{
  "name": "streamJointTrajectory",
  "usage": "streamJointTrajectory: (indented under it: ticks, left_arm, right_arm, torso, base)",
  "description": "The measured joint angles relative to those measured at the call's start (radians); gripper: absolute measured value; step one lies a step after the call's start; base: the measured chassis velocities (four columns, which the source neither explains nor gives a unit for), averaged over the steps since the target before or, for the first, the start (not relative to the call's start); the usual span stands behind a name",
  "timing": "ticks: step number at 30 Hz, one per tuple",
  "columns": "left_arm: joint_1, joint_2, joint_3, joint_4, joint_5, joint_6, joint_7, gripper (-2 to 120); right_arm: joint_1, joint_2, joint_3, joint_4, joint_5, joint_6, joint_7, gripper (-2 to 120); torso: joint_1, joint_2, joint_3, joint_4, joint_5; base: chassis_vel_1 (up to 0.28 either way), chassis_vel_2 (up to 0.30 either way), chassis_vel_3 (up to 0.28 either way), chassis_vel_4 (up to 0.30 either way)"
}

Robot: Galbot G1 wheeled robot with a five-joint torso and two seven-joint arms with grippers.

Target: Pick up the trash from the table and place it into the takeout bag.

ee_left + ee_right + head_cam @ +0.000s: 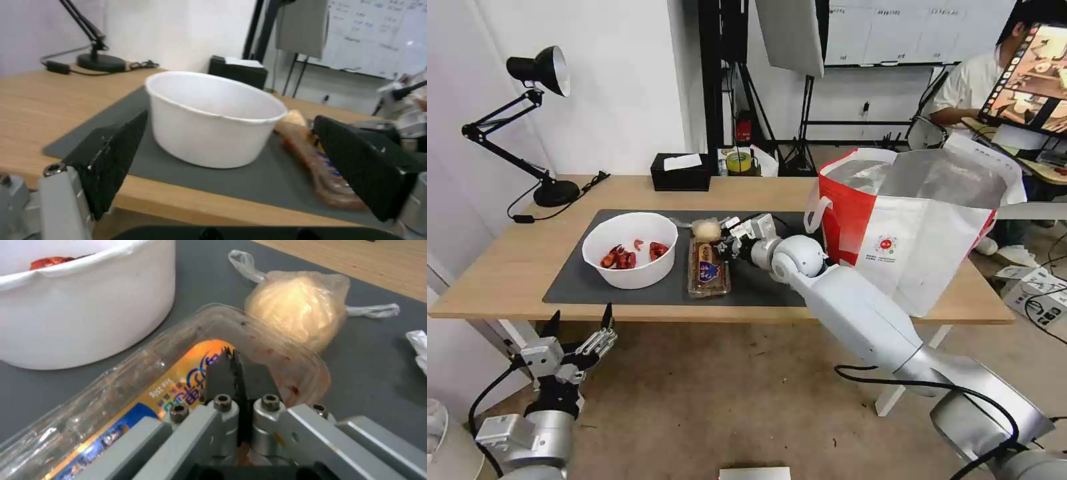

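On the table (507, 267) lies a dark mat (570, 283) bearing the trash. The white bowl (630, 257) holds red shellfish scraps. To its right lies the clear clamshell tray (708, 270), with the bagged yellowish lump (706, 229) just behind it. My right gripper (727, 248) is shut on the tray's right rim, toward the back, its pads (222, 376) pressed together over the label. A crumpled tissue (418, 346) lies on the mat beside it. The takeout bag (920, 220) stands open at the table's right end. In front of the table's front edge, my left gripper (579, 333) is open, facing the bowl (213, 120).
A black desk lamp (537, 73) stands at the table's back left, its cable trailing across the wood. A black tissue box (680, 172) sits at the back edge, with a small round container (738, 161) to the right of it. Boxes and cables (1040, 293) lie on the floor at the right.
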Motion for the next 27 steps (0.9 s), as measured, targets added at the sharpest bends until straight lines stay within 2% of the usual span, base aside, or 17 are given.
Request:
streamJointTrajectory:
  ticks: [4,9,12,27]
  left_arm:
    - [0.001,0.02,0.017,-0.013,-0.039,0.023,-0.001,100]
    - [0.001,0.076,0.066,-0.014,-0.106,0.049,-0.013,100]
    - [-0.014,0.126,0.098,0.008,-0.136,0.051,-0.023,100]
    - [-0.121,0.24,0.141,0.071,-0.349,0.047,-0.026,100]
  right_arm:
    - [0.002,0.002,-0.001,-0.005,0.001,0.0,0.0,0]
    - [0.002,0.001,-0.001,-0.006,0.001,0.001,0.0,0]
    - [-0.006,-0.003,0.0,-0.006,0.001,0.017,-0.003,0]
    - [-0.027,-0.014,0.015,0.007,0.002,0.046,-0.014,0]
  torso:
    - [0.0,0.0,0.0,0.0001,0.0]
    - [0.0,0.0,0.0,-0.0001,0.0]
    - [0.0,0.0,0.0,0.0,-0.0001]
    - [0.0,0.0,0.0,0.0,0.0]
  base:
    - [0.0,0.0,0.0,0.0]
    - [0.0,0.0,0.0,0.0]
    - [0.0,0.0,0.0,0.0]
    - [0.0,0.0,0.0,0.0]
